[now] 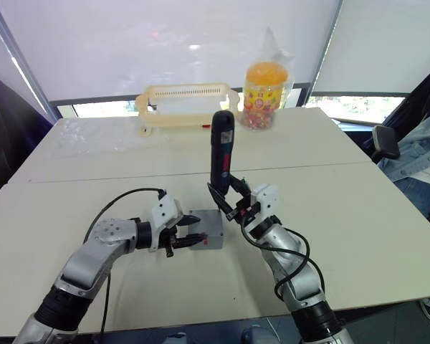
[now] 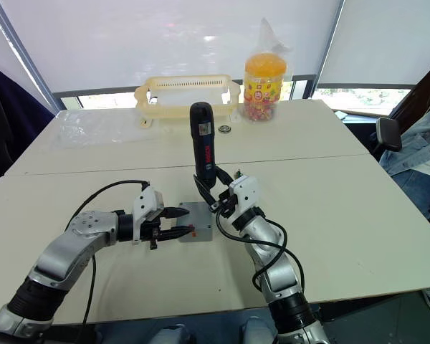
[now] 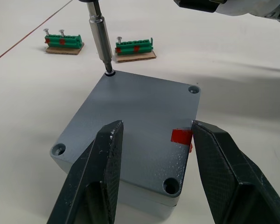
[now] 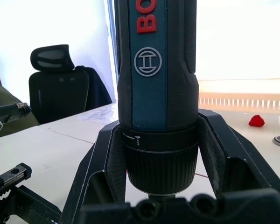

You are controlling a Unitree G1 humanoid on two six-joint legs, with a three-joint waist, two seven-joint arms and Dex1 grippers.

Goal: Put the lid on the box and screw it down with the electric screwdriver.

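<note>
The grey box (image 1: pixel 209 231) sits on the table with the flat grey lid (image 3: pixel 140 112) on top of it; a red mark (image 3: pixel 181 136) shows at the lid's edge. My right gripper (image 1: pixel 231 206) is shut on the black electric screwdriver (image 1: pixel 221 150), holding it upright. Its metal bit (image 3: pixel 101 39) stands in the lid's far corner screw hole. My left gripper (image 3: pixel 156 126) is open at the box's left side, its two fingers (image 3: pixel 100 172) spread over the lid's near edge. The lid's other three corner holes are in view.
Two green screw holders (image 3: pixel 134 47) lie just beyond the box. At the table's far side are a pale yellow basket (image 1: pixel 186 107), a candy jar (image 1: pixel 266 86) and a clear plastic sheet (image 1: pixel 93 136). A person (image 1: pixel 423 172) sits at the right.
</note>
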